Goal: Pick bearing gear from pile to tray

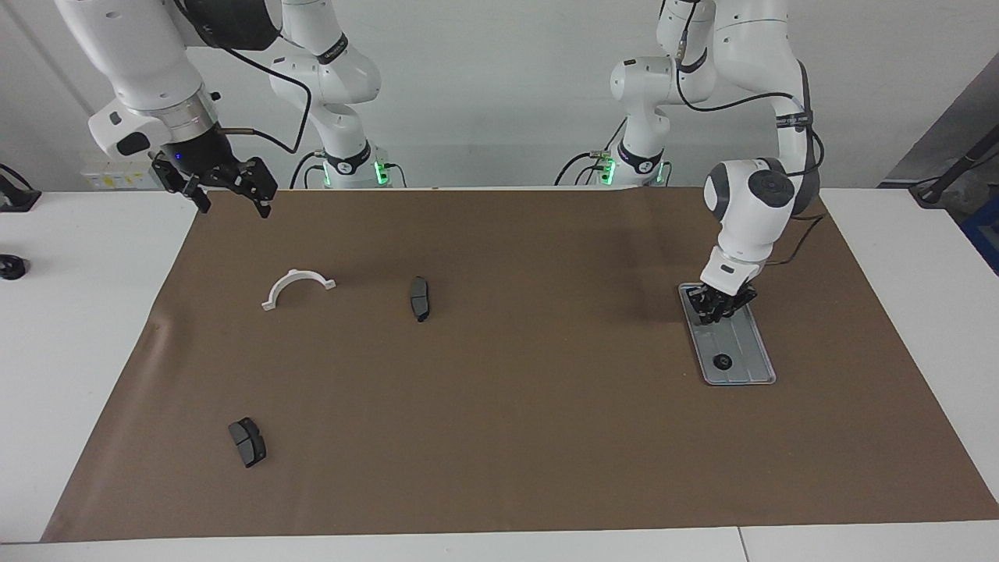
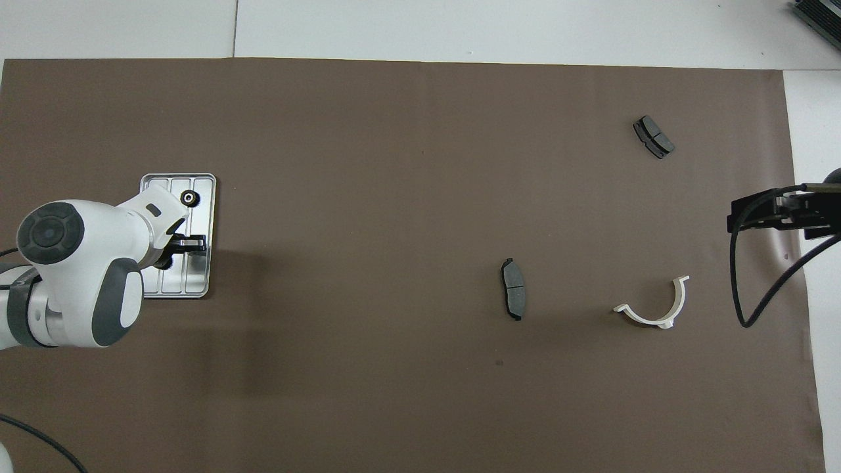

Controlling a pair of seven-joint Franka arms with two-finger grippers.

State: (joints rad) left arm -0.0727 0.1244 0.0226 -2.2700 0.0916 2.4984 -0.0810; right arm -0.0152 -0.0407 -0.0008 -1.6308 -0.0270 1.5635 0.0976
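Note:
The silver tray (image 1: 755,368) (image 2: 198,279) lies at the left arm's end of the mat. One black bearing gear (image 1: 723,361) (image 2: 189,198) rests in it, at the end farther from the robots. My left gripper (image 1: 723,310) (image 2: 187,244) is down low in the tray's nearer half, and a small dark round part (image 2: 165,263) peeks out from under it. That part is gripped. My right gripper (image 1: 234,204) (image 2: 739,213) hangs open and empty over the mat's edge at the right arm's end.
What shows of the pile lies toward the right arm's end of the brown mat: a white half-ring bracket (image 1: 296,285) (image 2: 657,310) and two dark brake pads (image 1: 420,298) (image 2: 513,297), (image 1: 247,442) (image 2: 654,136). A small black object (image 1: 9,267) sits on the white table.

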